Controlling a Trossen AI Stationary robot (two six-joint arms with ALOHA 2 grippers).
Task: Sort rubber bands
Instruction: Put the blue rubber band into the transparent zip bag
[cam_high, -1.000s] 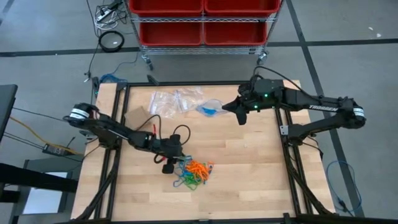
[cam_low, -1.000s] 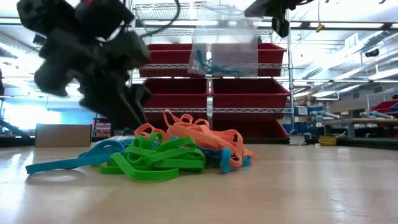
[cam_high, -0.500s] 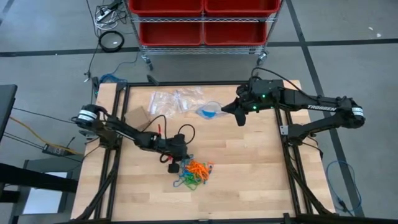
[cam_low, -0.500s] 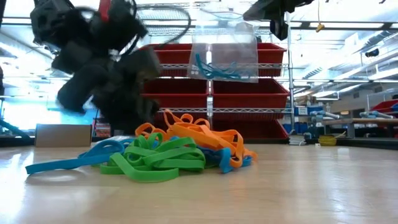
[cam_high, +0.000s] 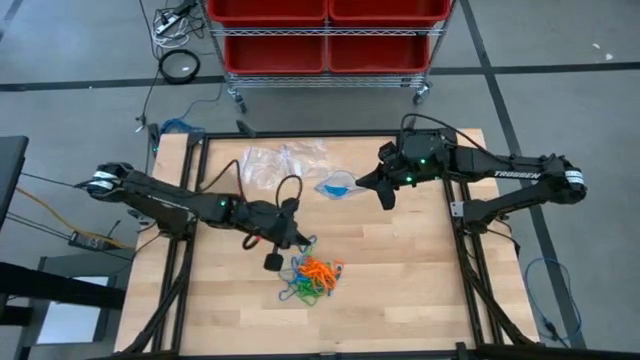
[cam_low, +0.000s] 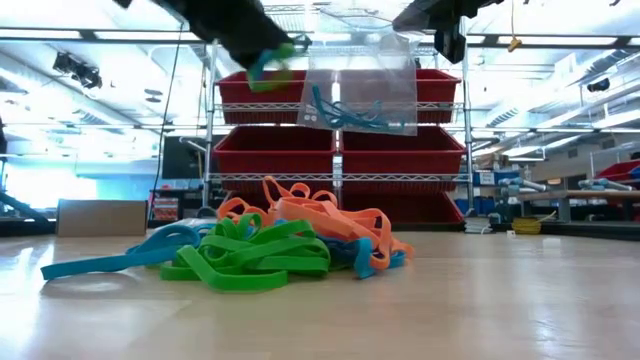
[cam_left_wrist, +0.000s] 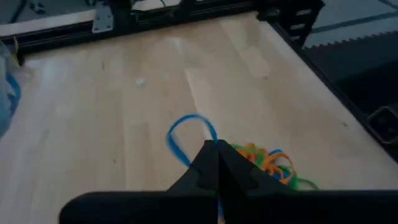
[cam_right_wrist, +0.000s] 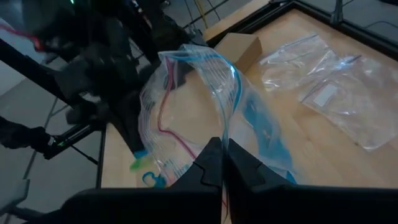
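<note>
The rubber bands (cam_high: 315, 278) lie in an orange, green and blue heap on the table's middle, also seen in the low view (cam_low: 270, 245) and the left wrist view (cam_left_wrist: 273, 163). My left gripper (cam_high: 303, 241) hovers above the heap's far side, shut on a blue band (cam_left_wrist: 186, 134). My right gripper (cam_high: 385, 193) is shut on a clear plastic bag (cam_high: 338, 185) with blue bands inside, held in the air over the table's far middle (cam_low: 360, 80). My left gripper (cam_left_wrist: 214, 149) pinches the blue band (cam_left_wrist: 200, 144) between its two fingertips, and the loop sticks out beyond them. The band hangs in the air (cam_low: 265, 62), clear of the heap; a bit of green shows beside it. My right gripper (cam_right_wrist: 219, 149) pinches the bag's rim (cam_right_wrist: 225, 127) at its blue-striped mouth between its two fingers. The mouth (cam_right_wrist: 199, 62) gapes open. The bag hangs clear of the table.
Empty clear bags (cam_high: 280, 160) lie at the table's far middle. A small cardboard box (cam_right_wrist: 239, 46) sits toward the far left (cam_low: 100, 215). Black frame rails (cam_high: 190, 200) run along both sides. A shelf of red bins (cam_high: 325, 35) stands beyond the far edge.
My left gripper has risen from the heap's left side and gone toward the far edge and the bag, taking a blue band with it, lifted clear. The heap has stayed put. My right gripper and its bag have hardly moved.
</note>
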